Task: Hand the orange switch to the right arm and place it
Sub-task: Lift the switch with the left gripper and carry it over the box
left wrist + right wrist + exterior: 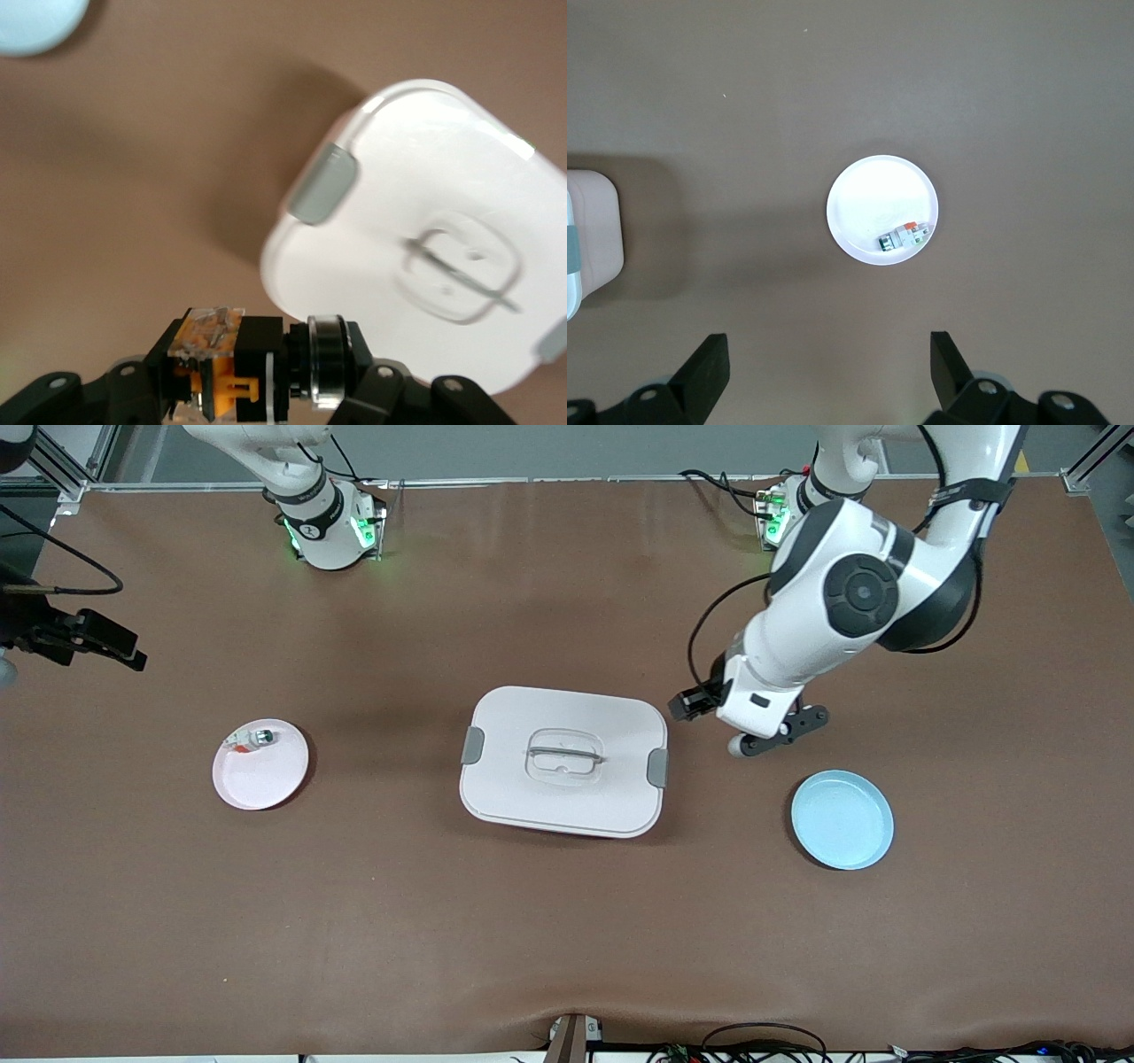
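The small black-and-orange push-button switch (232, 365) is being gripped in the left gripper (252, 376).
It is hanging over the brown table (567, 921) beside the white lidded box (564, 762); the right gripper (828, 367) is waiting with fingers spread, above the pink plate (266, 779).

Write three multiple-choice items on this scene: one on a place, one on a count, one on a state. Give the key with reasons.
1. Where is the orange switch?
A. On the pink plate
B. In the left tool
C. On the white box

2. How many plates are on the table?
A. One
B. Two
C. Three

3. How is the right tool?
A. Open, holding nothing
B. Shut on a switch
C. Shut on a plate

Key:
1 B: the left tool, beside the white box, is shut on the switch.
2 B: one pink plate and one blue plate.
3 A: the right tool has its fingers spread apart over the pink plate, nothing between them.
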Robot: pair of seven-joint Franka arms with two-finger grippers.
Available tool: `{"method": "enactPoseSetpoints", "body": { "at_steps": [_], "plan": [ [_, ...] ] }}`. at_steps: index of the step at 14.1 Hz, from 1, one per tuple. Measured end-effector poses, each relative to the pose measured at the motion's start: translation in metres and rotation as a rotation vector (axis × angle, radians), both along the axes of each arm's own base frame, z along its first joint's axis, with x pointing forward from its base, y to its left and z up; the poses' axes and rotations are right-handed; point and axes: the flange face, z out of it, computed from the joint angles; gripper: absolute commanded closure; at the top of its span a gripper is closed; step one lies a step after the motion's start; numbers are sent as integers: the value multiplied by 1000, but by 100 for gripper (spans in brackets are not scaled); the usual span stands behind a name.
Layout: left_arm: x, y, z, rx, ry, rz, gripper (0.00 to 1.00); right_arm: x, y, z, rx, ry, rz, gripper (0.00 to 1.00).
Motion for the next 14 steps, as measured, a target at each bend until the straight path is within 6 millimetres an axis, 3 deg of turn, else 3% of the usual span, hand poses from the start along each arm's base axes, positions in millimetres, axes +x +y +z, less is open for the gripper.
{"method": "enactPoseSetpoints", "body": {
  "at_steps": [8, 14],
  "plan": [
    [7, -97, 4, -118, 109, 348, 87, 22, -5, -47, 5, 85, -6, 0],
    [9, -133, 2, -217, 183, 631, 87, 27, -1, -63, 73, 118, -17, 0]
  ]
}}
